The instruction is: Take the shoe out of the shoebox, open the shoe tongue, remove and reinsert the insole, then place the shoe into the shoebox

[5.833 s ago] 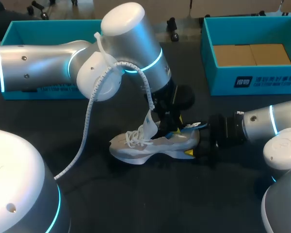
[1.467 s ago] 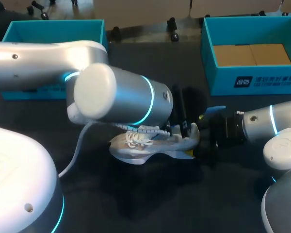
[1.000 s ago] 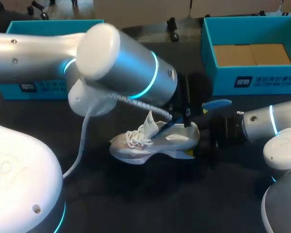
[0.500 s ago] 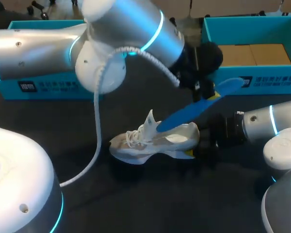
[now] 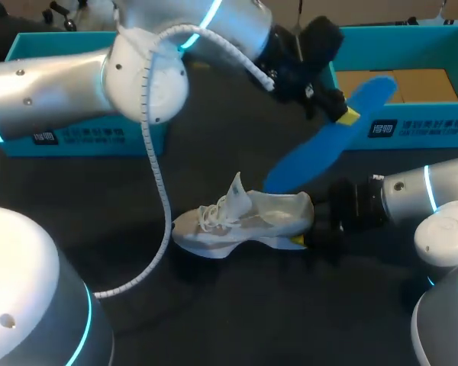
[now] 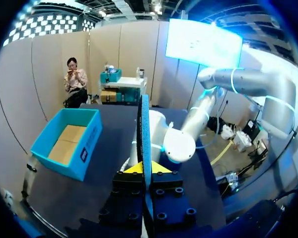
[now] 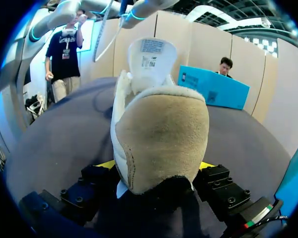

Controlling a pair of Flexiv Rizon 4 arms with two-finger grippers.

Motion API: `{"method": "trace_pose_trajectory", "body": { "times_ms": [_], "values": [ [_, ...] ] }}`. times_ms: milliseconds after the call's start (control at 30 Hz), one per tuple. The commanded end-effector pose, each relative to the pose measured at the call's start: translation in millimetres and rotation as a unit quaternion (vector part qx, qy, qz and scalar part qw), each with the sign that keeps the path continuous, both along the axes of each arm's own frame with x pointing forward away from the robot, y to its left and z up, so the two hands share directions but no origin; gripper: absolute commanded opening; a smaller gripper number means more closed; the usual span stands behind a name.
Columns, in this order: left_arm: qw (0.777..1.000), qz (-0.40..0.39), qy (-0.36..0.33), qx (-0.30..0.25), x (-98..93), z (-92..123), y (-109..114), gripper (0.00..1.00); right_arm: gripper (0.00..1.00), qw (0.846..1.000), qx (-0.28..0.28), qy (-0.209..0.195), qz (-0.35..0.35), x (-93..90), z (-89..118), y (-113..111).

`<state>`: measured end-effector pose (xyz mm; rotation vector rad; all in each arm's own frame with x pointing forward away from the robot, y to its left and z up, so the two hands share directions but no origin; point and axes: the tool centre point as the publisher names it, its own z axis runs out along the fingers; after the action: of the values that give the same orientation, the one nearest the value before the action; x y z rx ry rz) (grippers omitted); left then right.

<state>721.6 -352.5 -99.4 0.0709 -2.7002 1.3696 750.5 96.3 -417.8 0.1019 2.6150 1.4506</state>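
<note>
A: Surface: a dark table (image 5: 237, 320). What bounds the working area?

B: On the far side stand two teal boxes, the left box (image 5: 69, 137) at the far left and the right box (image 5: 412, 126) at the far right. They are well apart, with a strip of tabletop between them. A wider band of tabletop lies on the near side of the shoe. The left arm (image 5: 53, 99) enters from the left and crosses above the left box toward the middle. The right arm (image 5: 420, 194) enters low from the right.

A: Contents of the boxes?

B: Right box: brown cardboard (image 5: 427, 84) across its floor. Left box: interior mostly hidden behind the left arm, so its contents cannot be told.

A: Position of the shoe?

B: The white shoe (image 5: 237, 221) stands on its sole near the middle of the table, outside both boxes, toe to the left, heel to the right. The blue insole (image 5: 320, 149) hangs slanted in the air. Its upper end is in front of the right box's near corner and its lower end just above the shoe's opening. Whether they touch there cannot be told.

A: Fingers?

B: Left gripper (image 5: 343, 114): clamped on the insole's upper end, which runs edge-on between the yellow tips in the left wrist view. Right gripper (image 5: 305, 238): closed on the heel, a yellow tip at each side. The tongue (image 5: 237, 191) stands up, away from the laces (image 5: 210, 216)
</note>
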Motion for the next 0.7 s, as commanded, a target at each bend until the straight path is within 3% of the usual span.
{"method": "trace_pose_trajectory", "body": {
  "times_ms": [33,467,700],
  "values": [
    [0.999,0.0,0.007,-0.04,-1.5,7.8,14.1,0.0,0.0,1.0,-0.004,0.001,-0.001,0.2,-2.7,3.9],
    [0.992,-0.009,-0.009,-0.126,-6.9,65.1,9.1,0.0,0.0,1.0,-0.004,0.001,-0.001,0.2,-2.7,3.9],
    [0.985,-0.042,0.048,-0.163,2.8,77.1,4.8,0.0,0.0,1.0,-0.004,0.001,-0.001,0.2,-2.7,3.9]
  ]
}}
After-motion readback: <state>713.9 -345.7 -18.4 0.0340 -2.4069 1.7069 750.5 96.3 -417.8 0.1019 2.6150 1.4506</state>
